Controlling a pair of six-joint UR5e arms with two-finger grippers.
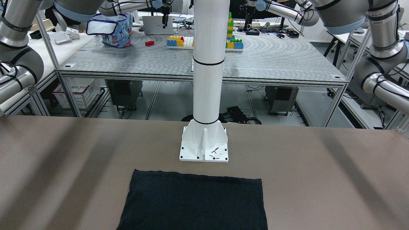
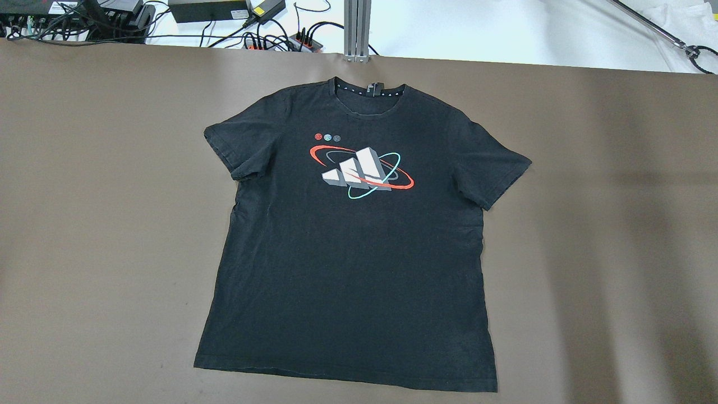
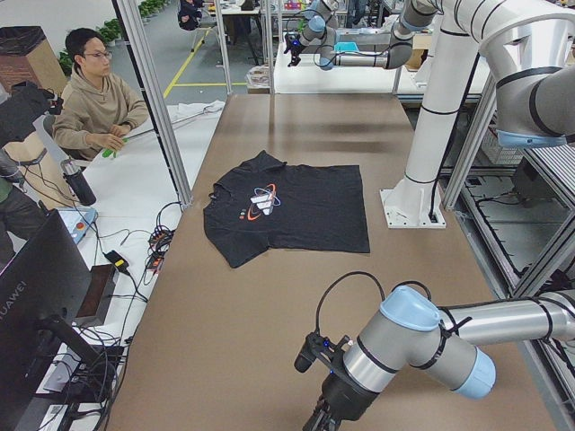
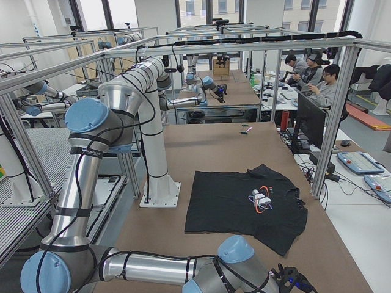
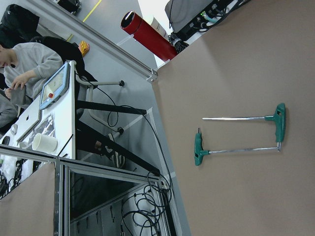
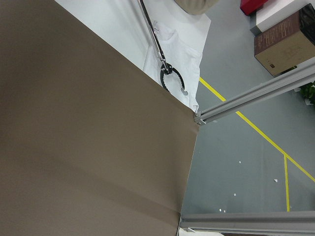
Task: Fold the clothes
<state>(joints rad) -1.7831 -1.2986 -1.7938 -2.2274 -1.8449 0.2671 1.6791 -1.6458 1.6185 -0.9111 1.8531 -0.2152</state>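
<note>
The clothes are one black T-shirt (image 2: 348, 252) with a white, red and teal print on the chest. It lies flat and spread out, face up, in the middle of the brown table (image 2: 84, 224). Its hem shows in the front-facing view (image 1: 195, 201), just in front of the white column's base plate (image 1: 204, 150). It also shows in the left view (image 3: 287, 211) and the right view (image 4: 244, 204). Both grippers are far from the shirt, at opposite table ends. The left gripper (image 3: 319, 420) and the right gripper (image 4: 292, 282) show only in side views, so I cannot tell whether they are open or shut.
Two green T-handle hex keys (image 5: 236, 142) lie on the table near its left end. A black ring tool (image 6: 170, 81) lies on white cloth past the far edge, near the right end. People sit beside the table (image 3: 94, 99). Cables and power bricks (image 2: 213, 11) lie past the far edge.
</note>
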